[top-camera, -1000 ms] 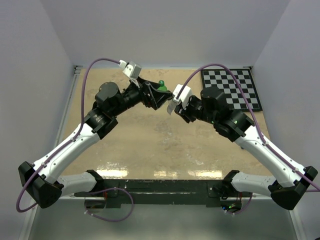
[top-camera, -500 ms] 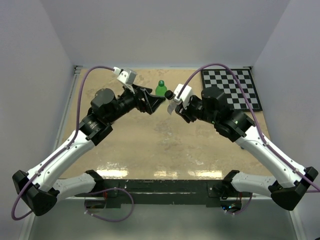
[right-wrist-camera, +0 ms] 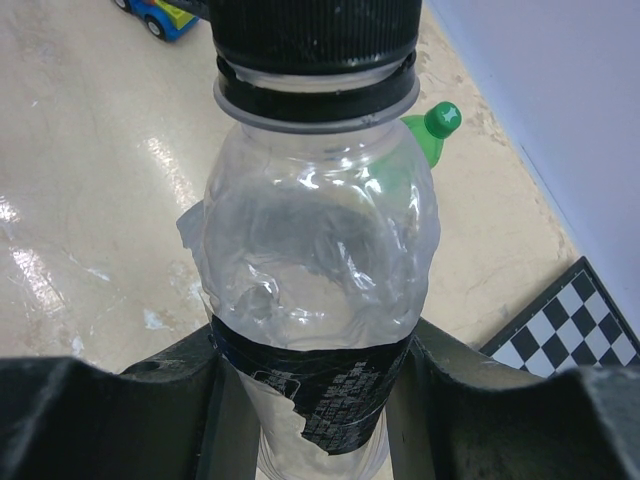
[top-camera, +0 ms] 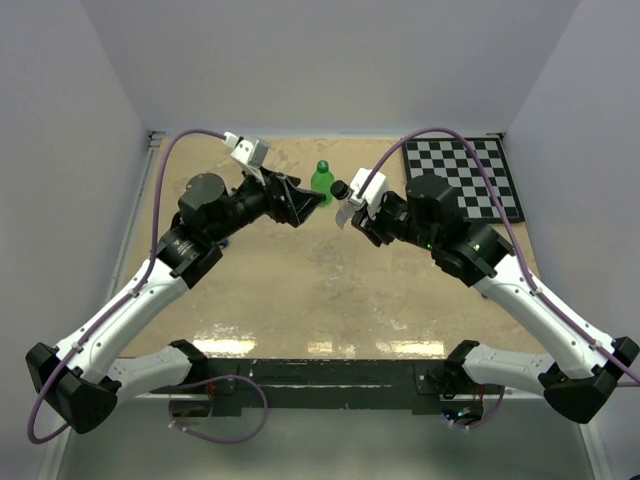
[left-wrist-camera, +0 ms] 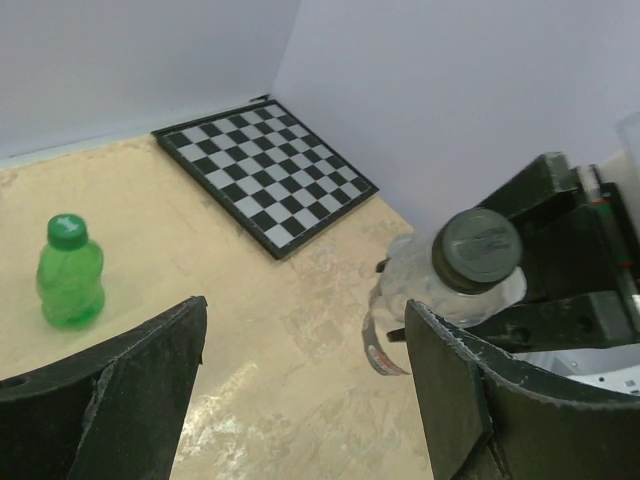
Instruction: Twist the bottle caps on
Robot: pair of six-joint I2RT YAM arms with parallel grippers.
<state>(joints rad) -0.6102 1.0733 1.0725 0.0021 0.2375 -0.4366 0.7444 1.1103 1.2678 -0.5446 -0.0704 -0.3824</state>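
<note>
The right gripper [right-wrist-camera: 312, 405] clamps the clear bottle [right-wrist-camera: 315, 260], black cap [left-wrist-camera: 480, 247] on, as the left gripper [left-wrist-camera: 300, 385] gapes empty near the cap.

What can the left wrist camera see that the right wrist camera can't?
Only the left wrist view shows the left end effector, open, and the top of the black cap. Only the right wrist view shows a blue toy. Both show the clear bottle, gripped by the right end effector, the green bottle and the checkerboard.
</note>
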